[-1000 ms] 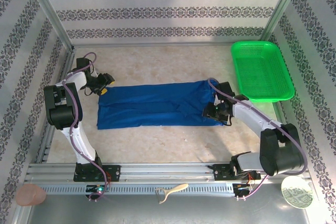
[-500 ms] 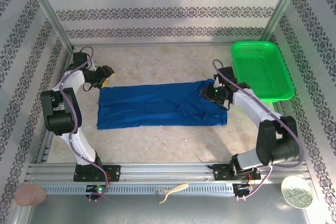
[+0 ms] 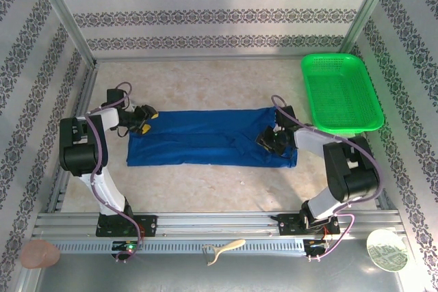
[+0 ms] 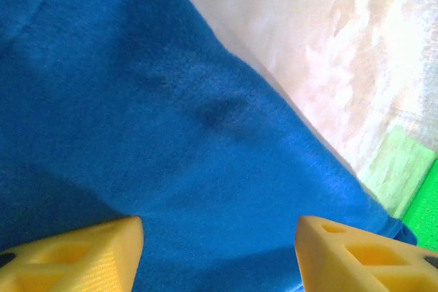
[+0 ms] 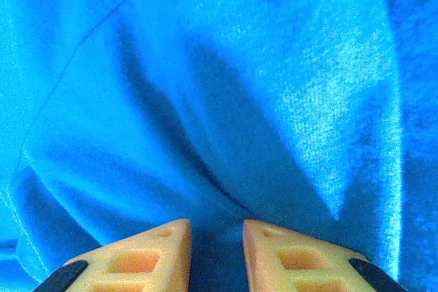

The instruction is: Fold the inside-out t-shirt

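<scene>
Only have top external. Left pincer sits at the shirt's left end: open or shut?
Observer: Open. In the left wrist view the left pincer has its jaws wide apart over the t-shirt.
Operator: And the right?
Observer: On the right pincer the gap is narrow and a fold of cloth runs toward it. Pinched or not, I cannot tell.
Operator: Left near an edge?
Observer: Yes. The shirt's edge runs diagonally through the left wrist view, with bare table beyond it.
</scene>
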